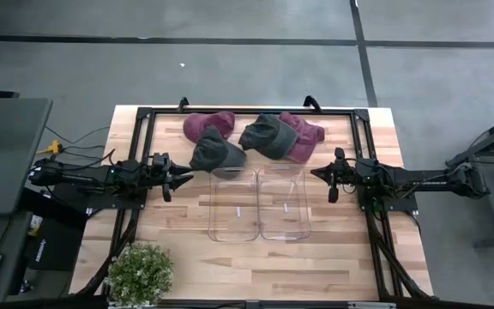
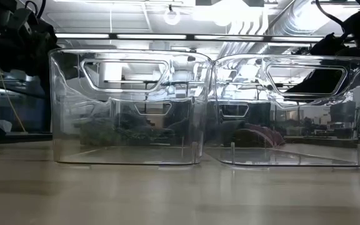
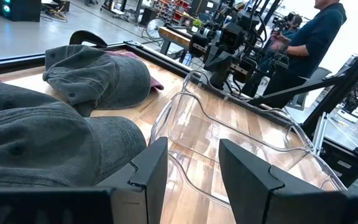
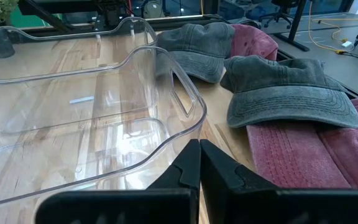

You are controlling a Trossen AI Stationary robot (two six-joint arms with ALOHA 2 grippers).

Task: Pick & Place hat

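I judge nothing is picked yet: this is the approach step. My left gripper [image 1: 181,178] hovers with fingers parted and empty, just beside the nearest grey hat [image 1: 215,152], whose long axis slants with its brim toward the left bin [image 1: 233,206]. Next I need to close on its crown. My right gripper [image 1: 317,172] waits pinched shut, empty, beside the right bin [image 1: 282,202]. Farther back lie 1 grey hat [image 1: 268,135] and 2 maroon hats [image 1: 208,125].
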